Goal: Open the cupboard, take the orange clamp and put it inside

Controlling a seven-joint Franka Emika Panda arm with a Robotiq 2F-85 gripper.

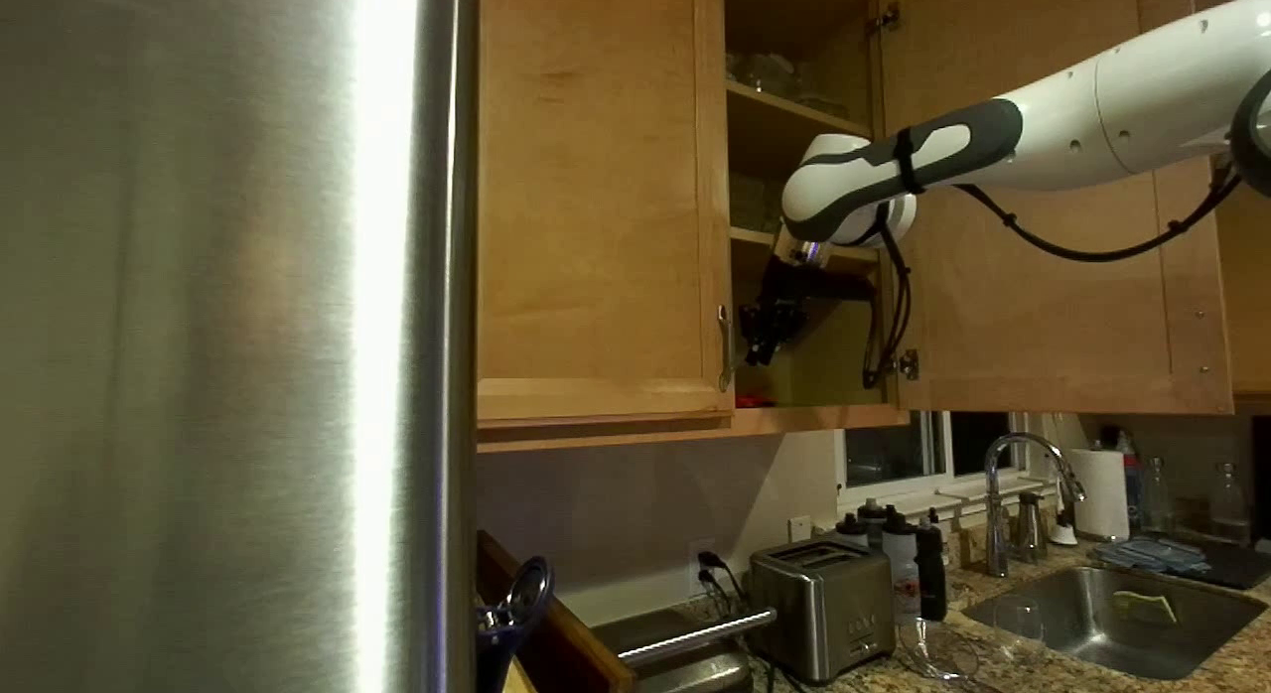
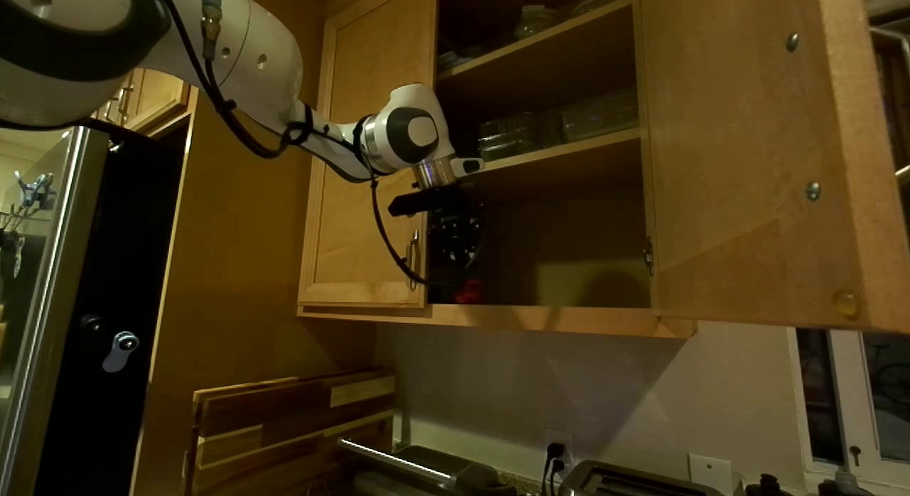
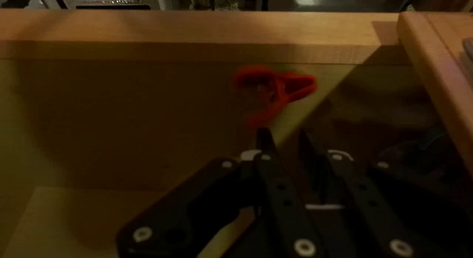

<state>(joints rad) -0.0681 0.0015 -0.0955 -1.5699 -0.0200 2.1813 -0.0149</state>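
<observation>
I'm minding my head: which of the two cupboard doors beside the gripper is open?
The right-hand door in both exterior views: swung out, its inner face showing. The left-hand door is shut.

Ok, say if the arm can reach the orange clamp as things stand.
Probably yes: one cupboard door stands open, the claw hangs inside, jaws parted, and the wrist view shows nothing between it and the orange clamp. The closed door alongside may crowd it.
</observation>
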